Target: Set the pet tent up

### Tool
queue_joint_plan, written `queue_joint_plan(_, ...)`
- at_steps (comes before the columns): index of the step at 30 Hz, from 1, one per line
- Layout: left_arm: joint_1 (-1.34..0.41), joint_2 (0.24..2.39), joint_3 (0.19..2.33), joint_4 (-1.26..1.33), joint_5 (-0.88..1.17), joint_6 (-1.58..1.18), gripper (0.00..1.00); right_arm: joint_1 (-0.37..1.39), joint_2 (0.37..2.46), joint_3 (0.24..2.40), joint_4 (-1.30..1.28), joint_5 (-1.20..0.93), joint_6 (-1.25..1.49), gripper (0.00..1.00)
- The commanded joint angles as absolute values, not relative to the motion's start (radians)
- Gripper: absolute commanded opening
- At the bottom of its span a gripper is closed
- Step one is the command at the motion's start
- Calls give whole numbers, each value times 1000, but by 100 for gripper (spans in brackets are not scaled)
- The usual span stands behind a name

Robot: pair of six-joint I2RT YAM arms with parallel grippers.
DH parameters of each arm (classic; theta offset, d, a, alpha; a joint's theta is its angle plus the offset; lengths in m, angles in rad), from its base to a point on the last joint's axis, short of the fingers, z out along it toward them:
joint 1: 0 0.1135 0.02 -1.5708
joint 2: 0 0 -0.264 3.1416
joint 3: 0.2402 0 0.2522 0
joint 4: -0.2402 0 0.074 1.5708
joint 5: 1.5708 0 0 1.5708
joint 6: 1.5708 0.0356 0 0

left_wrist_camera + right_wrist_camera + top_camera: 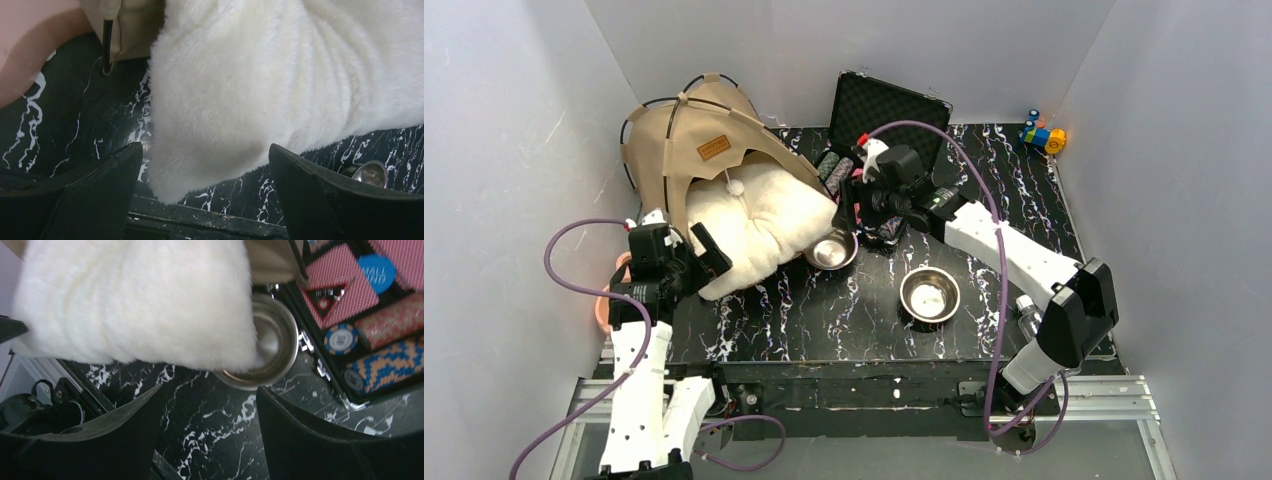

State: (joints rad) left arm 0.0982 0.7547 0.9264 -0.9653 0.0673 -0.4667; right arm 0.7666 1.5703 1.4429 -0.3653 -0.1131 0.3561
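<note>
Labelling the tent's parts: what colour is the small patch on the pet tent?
Brown; the patch on the pet tent shows best in the top external view.

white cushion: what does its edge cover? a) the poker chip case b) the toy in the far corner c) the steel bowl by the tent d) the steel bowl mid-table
c: in the right wrist view the cushion covers part of the rim of the bowl; the other bowl sits apart from it.
</note>
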Motion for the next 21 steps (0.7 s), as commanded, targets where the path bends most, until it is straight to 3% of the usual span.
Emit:
queue_joint_plan(1, 101, 774, 884, -1048, 40, -551, 98, 762, 1554, 1357, -290, -175, 420, 75)
queue_joint_plan(7, 101, 778, 804, -909, 128, -604, 95, 762, 1639, 1327, -140, -229, 460, 74)
queue_joint_plan(12, 101, 800, 773, -802, 158, -628, 42, 762, 1754, 1366, 18, -268, 451, 66)
queue_joint_plan(14, 100, 806, 780, -768, 159, -634, 16, 762, 1795, 1404, 66, -289, 442, 51)
queue_joint_plan(16, 100, 815, 800, -742, 158, -641, 0, 763, 1831, 1453, 96, -313, 441, 32)
queue_joint_plan(19, 101, 844, 843, -703, 160, -635, 0, 769, 1862, 1534, 114, -327, 446, 7)
queue_joint_plan(21, 100, 869, 877, -677, 149, -628, 0, 777, 1870, 1578, 107, -308, 445, 1)
